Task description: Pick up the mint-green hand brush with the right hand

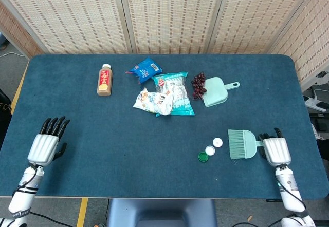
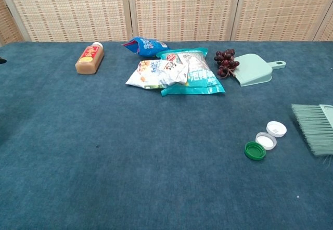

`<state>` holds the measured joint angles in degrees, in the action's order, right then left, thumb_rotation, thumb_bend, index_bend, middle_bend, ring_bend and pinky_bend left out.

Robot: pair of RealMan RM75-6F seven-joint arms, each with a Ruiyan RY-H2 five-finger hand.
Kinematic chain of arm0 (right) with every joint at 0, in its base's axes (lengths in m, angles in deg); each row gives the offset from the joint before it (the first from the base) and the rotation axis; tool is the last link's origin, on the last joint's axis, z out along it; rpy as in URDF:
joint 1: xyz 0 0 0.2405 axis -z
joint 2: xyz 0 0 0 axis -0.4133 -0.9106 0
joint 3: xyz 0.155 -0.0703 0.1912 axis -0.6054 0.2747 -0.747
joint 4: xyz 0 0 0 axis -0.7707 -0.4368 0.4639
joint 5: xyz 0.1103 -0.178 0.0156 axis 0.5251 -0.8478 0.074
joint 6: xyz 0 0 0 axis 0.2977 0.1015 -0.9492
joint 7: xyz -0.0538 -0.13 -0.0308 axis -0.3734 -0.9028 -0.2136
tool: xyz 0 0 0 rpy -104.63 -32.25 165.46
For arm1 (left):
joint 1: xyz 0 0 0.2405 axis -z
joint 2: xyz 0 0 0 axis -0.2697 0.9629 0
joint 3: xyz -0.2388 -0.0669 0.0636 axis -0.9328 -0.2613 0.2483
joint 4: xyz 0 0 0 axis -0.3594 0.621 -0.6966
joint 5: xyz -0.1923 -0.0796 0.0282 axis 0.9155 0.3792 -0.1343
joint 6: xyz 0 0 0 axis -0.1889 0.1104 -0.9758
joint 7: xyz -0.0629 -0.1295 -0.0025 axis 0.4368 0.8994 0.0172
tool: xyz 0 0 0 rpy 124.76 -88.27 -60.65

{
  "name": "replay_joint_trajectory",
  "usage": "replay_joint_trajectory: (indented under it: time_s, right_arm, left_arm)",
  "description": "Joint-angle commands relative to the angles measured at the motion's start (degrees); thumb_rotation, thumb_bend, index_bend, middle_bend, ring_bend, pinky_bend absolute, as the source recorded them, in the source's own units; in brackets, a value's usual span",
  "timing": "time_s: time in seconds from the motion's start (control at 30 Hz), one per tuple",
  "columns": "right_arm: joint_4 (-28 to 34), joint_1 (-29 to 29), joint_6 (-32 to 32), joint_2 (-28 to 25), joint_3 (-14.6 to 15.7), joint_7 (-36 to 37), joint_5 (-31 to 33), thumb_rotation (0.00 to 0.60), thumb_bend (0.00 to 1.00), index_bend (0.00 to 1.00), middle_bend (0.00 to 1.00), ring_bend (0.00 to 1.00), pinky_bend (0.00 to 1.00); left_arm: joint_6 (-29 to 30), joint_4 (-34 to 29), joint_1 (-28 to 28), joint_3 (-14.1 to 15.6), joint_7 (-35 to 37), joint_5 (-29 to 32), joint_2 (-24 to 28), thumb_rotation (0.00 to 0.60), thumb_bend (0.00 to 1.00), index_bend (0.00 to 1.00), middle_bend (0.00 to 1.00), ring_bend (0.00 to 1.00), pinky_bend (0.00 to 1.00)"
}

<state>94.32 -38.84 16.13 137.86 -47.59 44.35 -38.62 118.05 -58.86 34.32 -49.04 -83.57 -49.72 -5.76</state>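
Right hand (image 1: 276, 150) grips the handle of the mint-green hand brush (image 1: 241, 144) at the table's (image 1: 128, 145) near right; the brush appears raised off the cloth, bristles pointing left, just right of the white caps (image 1: 214, 146) and the green cap (image 1: 203, 157). Left hand (image 1: 46, 145) rests at the near left edge, fingers extended and slightly apart, holding nothing.

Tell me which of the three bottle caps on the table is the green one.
The green cap is the one nearest the table's front edge, at the left end of the row. The two white caps lie beyond it, toward the brush.
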Motion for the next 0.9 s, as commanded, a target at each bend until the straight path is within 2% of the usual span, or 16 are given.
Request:
replay_joint_trajectory:
  time_s: [0.03,0.23,0.43,0.67,0.9]
  right_arm:
    - [1.68,-0.29,1.34,-2.11,-0.16,0.63,-0.84,0.600,0.54,1.00,0.90,0.63,0.18]
    - [9.89,-0.93,3.64,-8.15,-0.47,1.00,-2.55,0.600,0.55,1.00,0.90,0.63,0.18]
    - [20.47,-3.14,3.88,-13.22,-0.18,-4.52,-5.46,0.600,0.55,1.00,0.91,0.63,0.18]
    - [35.85,-9.39,-2.97,-17.38,-0.58,-22.53,-8.03,0.600,0.55,1.00,0.90,0.63,0.18]
    - [45.76,-14.60,-12.02,-18.97,-1.82,-42.96,-5.05,0.600,0.55,1.00,0.90,0.63,0.18]
  left_arm:
    - [0.07,0.02,-0.04,0.04,-0.08,-0.05,-0.07,0.600,0.46,0.00,0.00,0.00,0.05]
    - [0.28,-0.11,-0.13,0.26,-0.31,-0.36,-0.17,0.600,0.45,0.00,0.00,0.00,0.05]
    - [0.54,-0.38,-0.27,0.40,-0.09,-0.62,0.01,0.600,0.45,0.00,0.00,0.00,0.05]
    - [0.33,-0.89,0.03,0.27,0.33,-0.76,0.35,0.600,0.45,0.00,0.00,0.00,0.05]
    - [1.01,-1.12,-0.21,0.34,0.89,-1.12,0.74,0.600,0.45,0.00,0.00,0.00,0.05]
